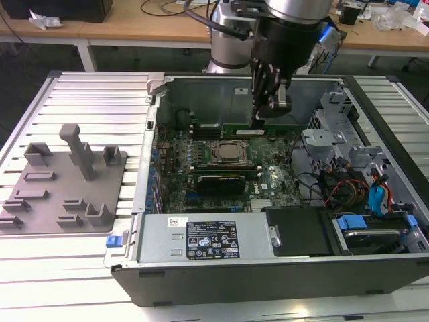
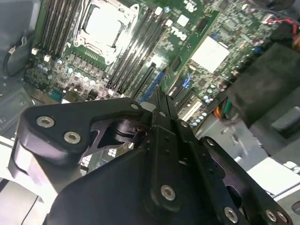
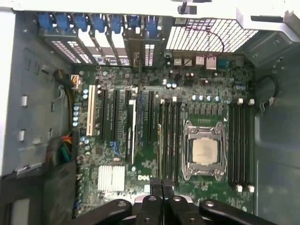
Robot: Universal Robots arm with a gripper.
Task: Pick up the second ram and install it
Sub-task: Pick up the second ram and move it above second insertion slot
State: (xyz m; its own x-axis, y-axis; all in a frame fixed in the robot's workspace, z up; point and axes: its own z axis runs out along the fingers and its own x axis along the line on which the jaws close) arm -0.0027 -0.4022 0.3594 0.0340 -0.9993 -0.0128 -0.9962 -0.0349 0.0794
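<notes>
Slatted white table is carrying an open case. Gripper is hanging inside it, clenching the ram, which is lying level over the board's slots, just beyond the socket. In the first wrist view its fingers are pressing close together.
</notes>
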